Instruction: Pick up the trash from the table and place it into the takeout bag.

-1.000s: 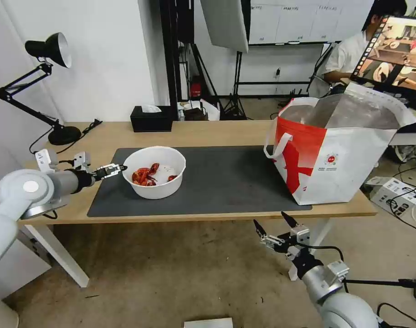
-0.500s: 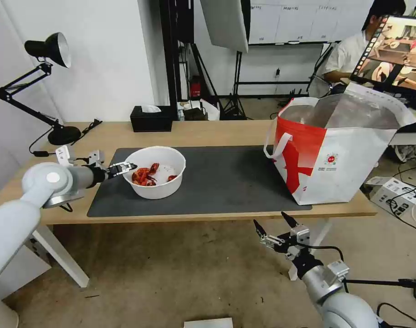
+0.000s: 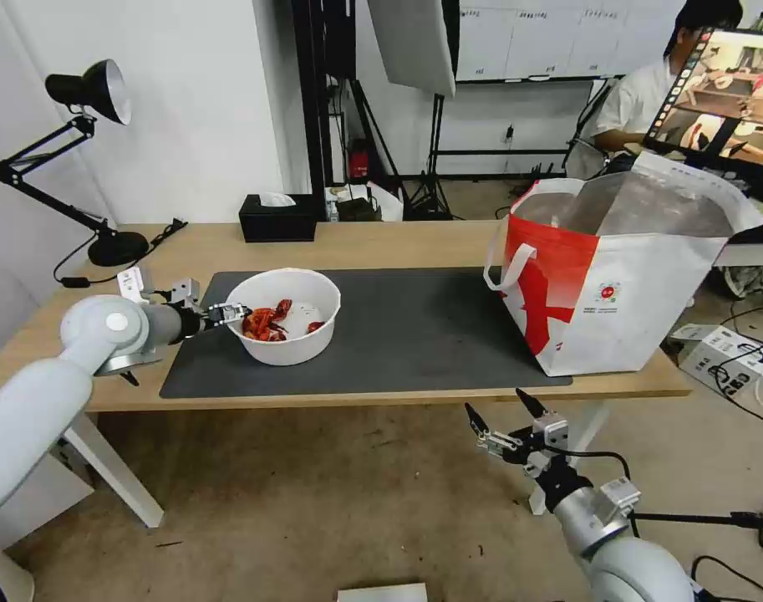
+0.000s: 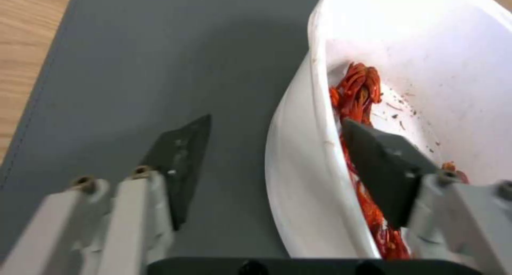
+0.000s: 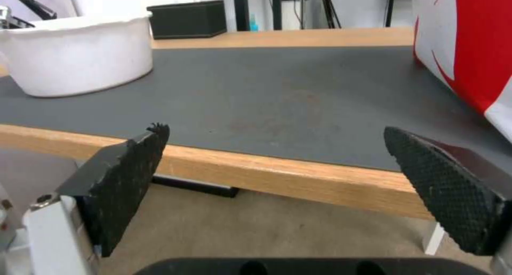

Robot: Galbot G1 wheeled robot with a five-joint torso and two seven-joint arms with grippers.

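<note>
A: Where does the left gripper [image 3: 233,314] sit?

B: At the nine o'clock edge of the white round bowl of red crayfish shells [image 3: 283,316]. In the left wrist view its two dark fingers [image 4: 181,163] straddle the bowl's wall, one outside over the large dark grey rectangular mat [image 3: 414,330], the other inside, against the shells [image 4: 356,92]. The jaws are spread wide with a clear gap either side of the rim, so nothing is gripped.

A: And the bowl itself?

B: It stands upright on the mat, toward the nine o'clock end of the long light-wood tabletop [image 3: 356,244].

A: The right gripper [image 3: 505,420]?

B: Parked below the table's six o'clock edge, over the floor, its black textured fingers [image 5: 123,175] wide apart and empty.

A: Where is the bag?

B: The large red-and-white insulated tote with silver foil lining [image 3: 623,280] stands open at the three o'clock end of the table, well apart from the bowl, its base partly on the mat.

A: Anything else on the table?

B: A black tissue box [image 3: 277,217] at the twelve o'clock edge, and a black desk lamp [image 3: 89,150] at about ten o'clock
</note>
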